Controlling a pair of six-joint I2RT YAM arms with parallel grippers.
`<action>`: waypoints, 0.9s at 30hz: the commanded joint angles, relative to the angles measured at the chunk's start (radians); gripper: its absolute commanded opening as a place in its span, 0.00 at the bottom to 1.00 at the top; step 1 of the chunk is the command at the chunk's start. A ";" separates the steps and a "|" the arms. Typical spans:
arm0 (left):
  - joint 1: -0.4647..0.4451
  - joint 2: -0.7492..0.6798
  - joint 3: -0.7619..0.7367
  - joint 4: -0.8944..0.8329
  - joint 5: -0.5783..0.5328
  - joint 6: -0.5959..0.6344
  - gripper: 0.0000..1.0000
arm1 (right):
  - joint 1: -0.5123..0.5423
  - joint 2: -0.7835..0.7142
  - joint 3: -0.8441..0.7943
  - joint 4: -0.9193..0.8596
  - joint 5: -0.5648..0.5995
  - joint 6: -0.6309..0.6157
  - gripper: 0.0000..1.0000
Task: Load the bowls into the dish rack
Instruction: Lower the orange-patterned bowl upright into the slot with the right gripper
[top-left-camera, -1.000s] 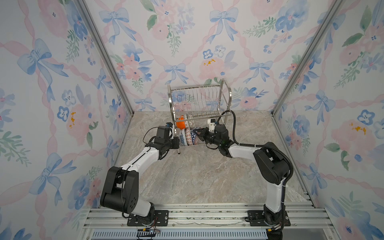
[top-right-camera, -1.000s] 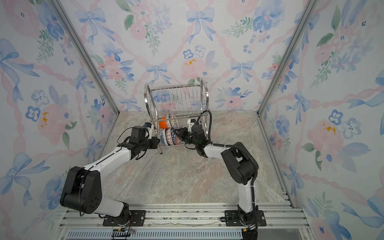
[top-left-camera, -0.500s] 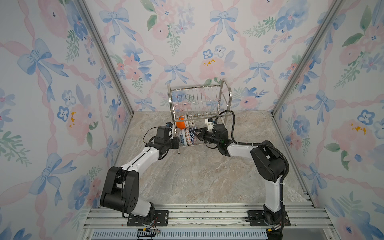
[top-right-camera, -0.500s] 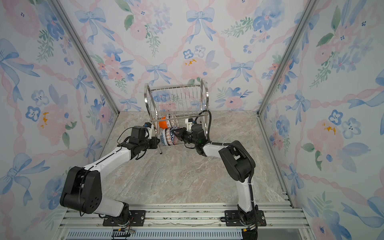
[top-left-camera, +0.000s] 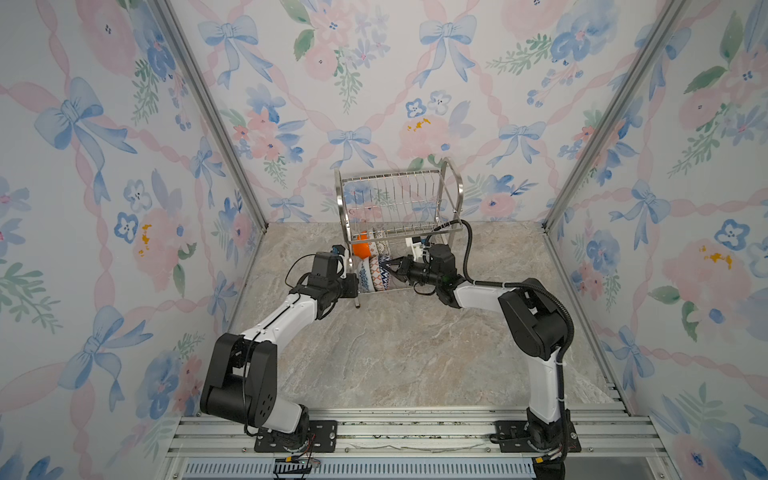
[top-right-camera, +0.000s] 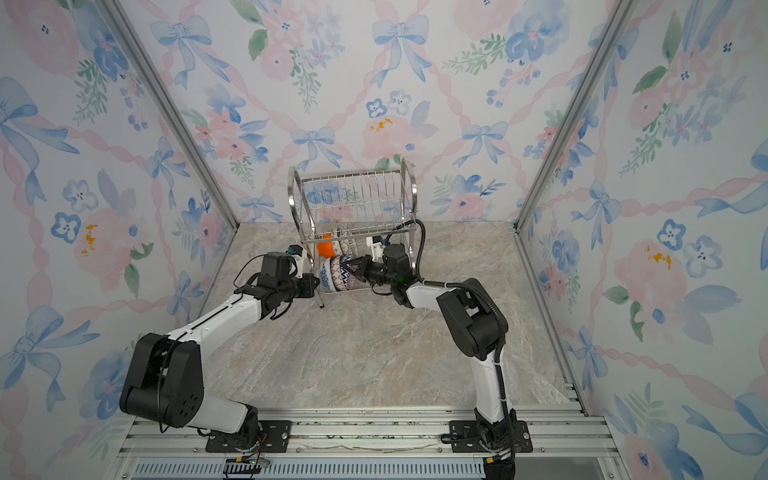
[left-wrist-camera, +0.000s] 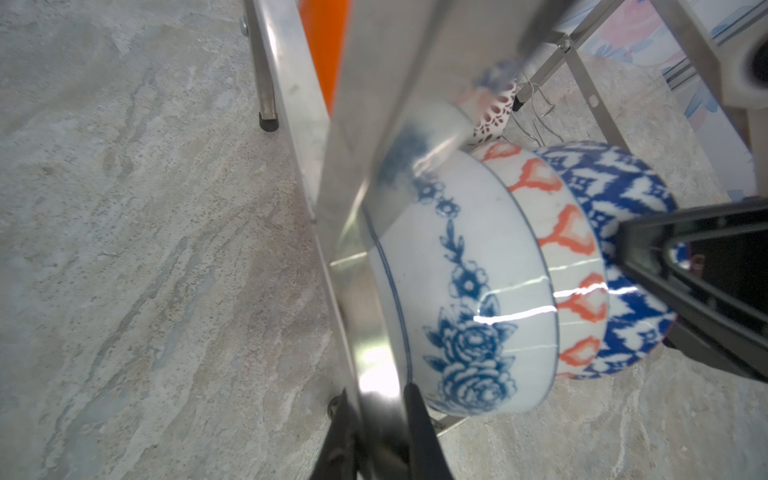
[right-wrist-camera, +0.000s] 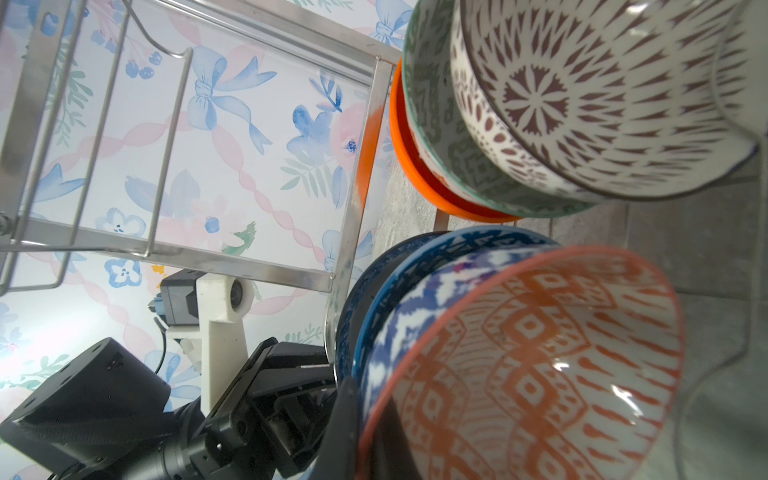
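While both arms reached forward from the aluminium rail (top-left-camera: 395, 424) at the near edge, across the marble-patterned tabletop (top-left-camera: 395, 353), each pincer met the lower tier of the dish rack (top-left-camera: 399, 199).

1. The left pincer (left-wrist-camera: 377, 392) was clamped narrowly on the flat steel strip of the rack's left side frame, with one finger on each face of the strip.
2. The right pincer (left-wrist-camera: 622, 237) was drawn nearly closed on the rim of the dark-blue bowl (left-wrist-camera: 615, 174). In the right wrist view the rim ran between one finger outside the bowl and a dark shape inside it.
3. Front row, lower tier: three bowls stood on edge, nested and touching. From the left frame inward these were the blue floral bowl (left-wrist-camera: 465, 291), the orange-red patterned bowl (left-wrist-camera: 569, 232) and the dark-blue bowl.
4. Back row, lower tier: three more bowls stood on edge in the same manner. These were the plain orange bowl (right-wrist-camera: 415, 158), the green-white bowl (right-wrist-camera: 440, 137) and the lattice bowl (right-wrist-camera: 582, 104).
5. The rack stood at the far end of the tabletop, just before the floral back wall (top-left-camera: 374, 83).
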 joint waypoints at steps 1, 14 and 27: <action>0.015 0.019 -0.039 -0.140 0.031 -0.054 0.00 | -0.011 0.022 0.045 -0.077 -0.070 -0.062 0.01; 0.014 0.038 -0.025 -0.137 0.018 -0.059 0.00 | -0.024 0.027 0.123 -0.304 -0.104 -0.228 0.02; 0.015 0.036 -0.025 -0.139 0.015 -0.063 0.00 | -0.048 0.021 0.131 -0.368 -0.132 -0.284 0.03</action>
